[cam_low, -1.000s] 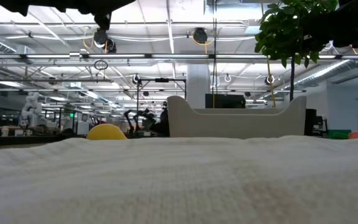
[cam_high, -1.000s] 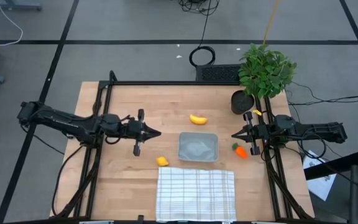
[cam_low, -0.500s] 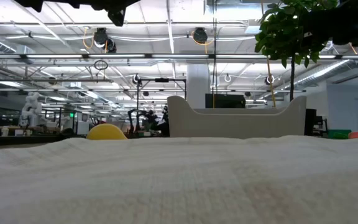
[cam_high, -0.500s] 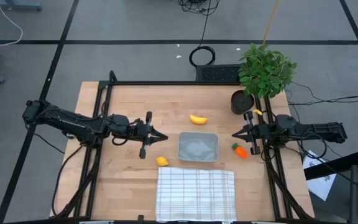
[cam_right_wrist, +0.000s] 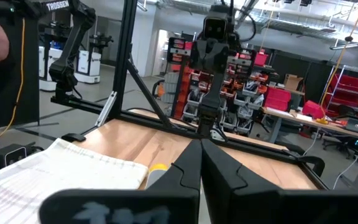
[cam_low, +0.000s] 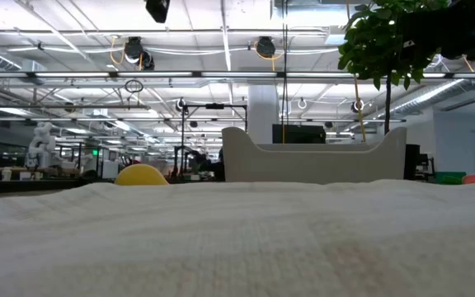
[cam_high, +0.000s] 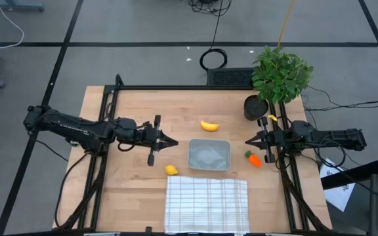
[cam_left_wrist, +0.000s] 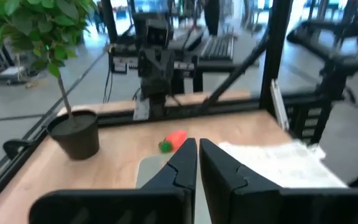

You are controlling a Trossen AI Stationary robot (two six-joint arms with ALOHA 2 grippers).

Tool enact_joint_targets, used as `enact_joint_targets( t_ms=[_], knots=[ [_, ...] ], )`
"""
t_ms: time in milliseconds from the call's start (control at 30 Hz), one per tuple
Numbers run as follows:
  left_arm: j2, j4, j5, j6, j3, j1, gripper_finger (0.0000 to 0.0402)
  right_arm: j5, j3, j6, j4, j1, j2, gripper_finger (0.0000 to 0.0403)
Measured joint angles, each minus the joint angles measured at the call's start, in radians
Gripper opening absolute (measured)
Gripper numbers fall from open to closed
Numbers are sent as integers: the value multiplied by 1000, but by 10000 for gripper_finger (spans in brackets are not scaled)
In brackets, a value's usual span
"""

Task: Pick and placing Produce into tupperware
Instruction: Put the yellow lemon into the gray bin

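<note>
High view: tupperware (cam_high: pixel 209 155) empty; banana (cam_high: pixel 209 125), lemon (cam_high: pixel 170 170), carrot (cam_high: pixel 253 158) on table (cam_high: pixel 130 105); my left gripper (cam_high: pixel 174 143) closed, empty

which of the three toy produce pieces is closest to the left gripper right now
The small yellow-orange lemon, lying just off the checked cloth's corner. The left gripper is high over the table, nearest to it, while the banana and carrot sit farther away.

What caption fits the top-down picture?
Two shut grippers, left and right, flank an empty translucent grey tupperware; yellow banana, lemon and orange carrot lie around it.
</note>
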Motion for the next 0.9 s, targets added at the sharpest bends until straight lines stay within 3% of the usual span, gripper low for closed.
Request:
enact_joint_targets(
  t_ms=[133,467,700,900],
  knots=[
    [0,-147,-19,19,78,0,24,0,0,-23,0,0,0,0],
    [36,-312,-34,-45,151,0,24,0,0,-25,-1,0,0,0],
    [150,-496,-21,-83,256,-2,24,0,0,25,-12,0,19,0],
    [260,-762,-8,-79,426,-2,24,0,0,28,-8,0,41,0]
  ],
)
